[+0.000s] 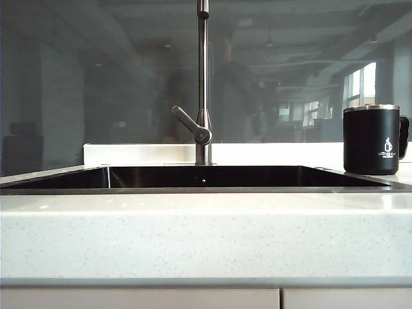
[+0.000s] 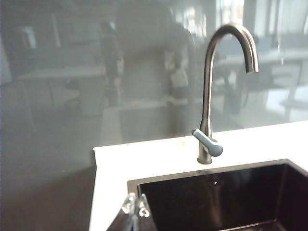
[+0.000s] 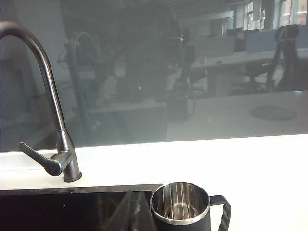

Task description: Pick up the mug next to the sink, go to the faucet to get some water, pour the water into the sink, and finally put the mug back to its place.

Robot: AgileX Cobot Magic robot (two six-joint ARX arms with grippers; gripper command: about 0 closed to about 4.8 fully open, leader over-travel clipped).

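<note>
Left gripper (image 2: pixel 134 208), right gripper (image 3: pixel 134 211) (both closed) over sink (image 1: pixel 193 190); mug (image 1: pixel 371 140) on counter.

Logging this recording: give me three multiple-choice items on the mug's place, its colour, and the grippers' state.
1. Where does the mug stand?
A. in the sink
B. on the counter right of the sink
C. under the faucet

2. The mug's outside is:
A. black
B. white
C. red

3. The left gripper and right gripper are:
A. holding the mug
B. wide open
C. shut, empty

Key: B, it stands upright on the stone beside the basin; A, matte black with a steel rim; C, the wrist views show closed fingertips over the sink's edge, gripping nothing.
</note>
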